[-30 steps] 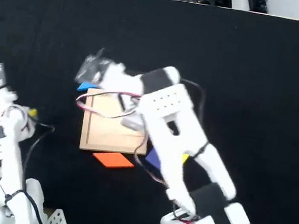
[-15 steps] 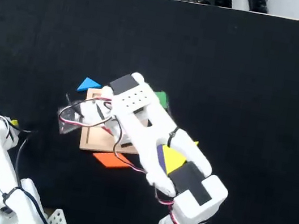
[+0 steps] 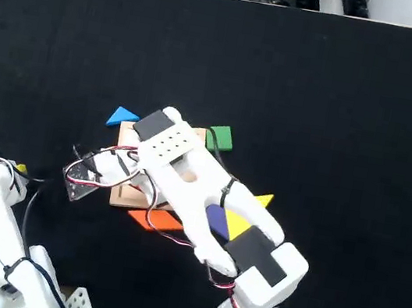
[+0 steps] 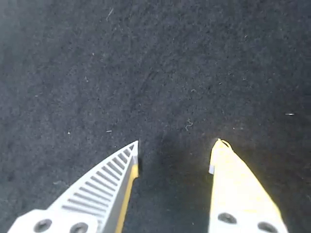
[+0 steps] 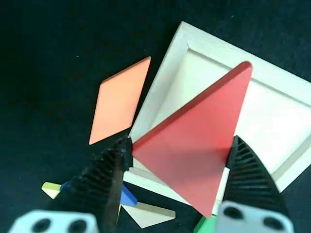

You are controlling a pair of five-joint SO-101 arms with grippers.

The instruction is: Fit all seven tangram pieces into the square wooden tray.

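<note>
Zero pieces seated in the wooden tray [image 5: 164, 77] so far, as far as visible. Clamping the red triangle [image 5: 194, 155] in the right gripper [image 5: 180, 141], poised above the tray's floor. Gaping wide over black cloth [image 4: 146, 58], left gripper [image 4: 177, 143]. Orange parallelogram [image 5: 119, 99], green square [image 3: 220, 137], blue triangle [image 3: 121, 116] lying outside, waiting.

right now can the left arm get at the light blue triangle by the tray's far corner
Probably yes. The light blue triangle lies alone on bare cloth, and the left pincer is open and empty. The right arm, holding the red triangle, crosses the tray, not that path.
</note>
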